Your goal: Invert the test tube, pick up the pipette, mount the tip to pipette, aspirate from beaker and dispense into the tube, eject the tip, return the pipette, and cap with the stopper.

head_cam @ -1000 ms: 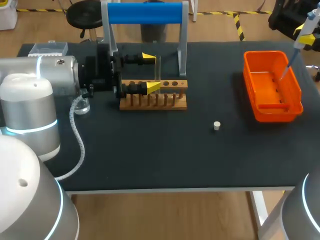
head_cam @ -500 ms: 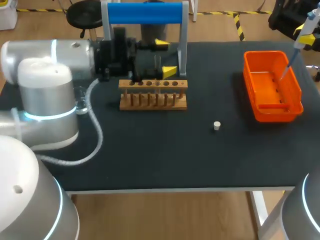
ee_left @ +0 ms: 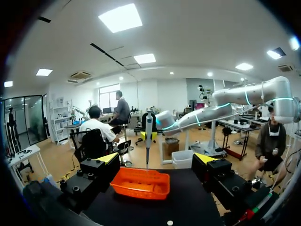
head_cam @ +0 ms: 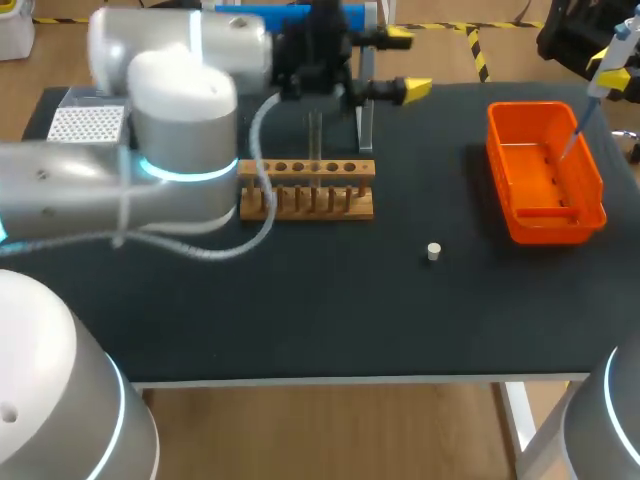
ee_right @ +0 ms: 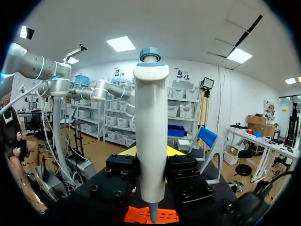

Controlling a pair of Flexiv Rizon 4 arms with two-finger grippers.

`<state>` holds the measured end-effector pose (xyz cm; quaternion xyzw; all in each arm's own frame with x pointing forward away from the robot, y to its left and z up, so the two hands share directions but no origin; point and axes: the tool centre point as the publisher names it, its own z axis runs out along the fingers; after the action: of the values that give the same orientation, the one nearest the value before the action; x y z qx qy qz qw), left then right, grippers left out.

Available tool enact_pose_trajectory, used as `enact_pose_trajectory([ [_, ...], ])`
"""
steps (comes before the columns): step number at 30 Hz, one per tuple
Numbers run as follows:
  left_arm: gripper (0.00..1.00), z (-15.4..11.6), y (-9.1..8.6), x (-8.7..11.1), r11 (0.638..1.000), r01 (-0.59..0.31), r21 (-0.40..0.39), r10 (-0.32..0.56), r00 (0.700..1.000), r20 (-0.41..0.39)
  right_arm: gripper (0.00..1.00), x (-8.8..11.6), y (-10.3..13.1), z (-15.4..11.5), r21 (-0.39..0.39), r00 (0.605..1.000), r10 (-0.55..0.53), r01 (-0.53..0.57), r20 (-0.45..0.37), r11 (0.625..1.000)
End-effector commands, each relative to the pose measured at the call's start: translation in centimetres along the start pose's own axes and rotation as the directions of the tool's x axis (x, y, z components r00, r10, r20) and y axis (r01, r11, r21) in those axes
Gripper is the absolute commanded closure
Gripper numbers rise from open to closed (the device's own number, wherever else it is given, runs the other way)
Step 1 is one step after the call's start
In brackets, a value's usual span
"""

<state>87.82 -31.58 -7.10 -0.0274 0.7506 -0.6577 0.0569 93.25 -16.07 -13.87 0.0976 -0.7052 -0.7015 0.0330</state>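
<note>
The left fingers [head_cam: 412,90] are spread wide and empty, up at the far side of the surface [head_cam: 330,310], just beside the post of the stand [head_cam: 365,120]. That's the first worry: a careless swing there clips the post.

The tube [head_cam: 315,140] stands upright in the rack [head_cam: 320,195], directly under the bulk of the left arm [head_cam: 180,90]. The cable [head_cam: 262,150] loops down right by the rack's left end. If the arm drops or sweeps low, the cable or the wrist could knock the tube or drag the rack.

Over on the right, the right fingers [ee_right: 123,167] are clamped on the pipette [ee_right: 150,141], which hangs point down over the orange bin [head_cam: 545,215]. Whether a tip is mounted, I can't tell. To reach the tube it must cross toward the middle, where the left arm is stretched out, so the two arms could meet.

As for room, the bin sits close to the right edge and the tip box [head_cam: 85,125] close to the far left corner, so there's little margin around either. The near half of the surface is the open ground, with only the small stopper [head_cam: 433,251] between rack and bin. It looks light and easily sent rolling by a low pass.
</note>
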Motion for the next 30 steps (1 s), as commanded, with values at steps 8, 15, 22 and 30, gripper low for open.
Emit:
enact_pose_trajectory([
  [8, 1.0, 9.84, -1.5, -1.31, 0.998, 0.004, -0.062, -0.005, 1.0, -0.012, 1.0, -0.06, 0.06, -0.1, 0.003, 1.0, -0.001, 0.001, -0.003, 1.0],
  [15, 1.0, 9.84, -1.5, -1.31, 0.998, 0.004, -0.062, -0.005, 1.0, -0.012, 1.0, -0.06, 0.06, -0.1, 0.003, 1.0, -0.001, 0.001, -0.003, 1.0],
  [22, 1.0, 9.84, -1.5, -1.31, 0.998, 0.004, -0.062, -0.005, 1.0, -0.012, 1.0, -0.06, 0.06, -0.1, 0.003, 1.0, -0.001, 0.001, -0.003, 1.0],
  [30, 1.0, 9.84, -1.5, -1.31, 0.998, 0.004, -0.062, -0.005, 1.0, -0.012, 1.0, -0.06, 0.06, -0.1, 0.003, 1.0, -0.001, 0.001, -0.003, 1.0],
])
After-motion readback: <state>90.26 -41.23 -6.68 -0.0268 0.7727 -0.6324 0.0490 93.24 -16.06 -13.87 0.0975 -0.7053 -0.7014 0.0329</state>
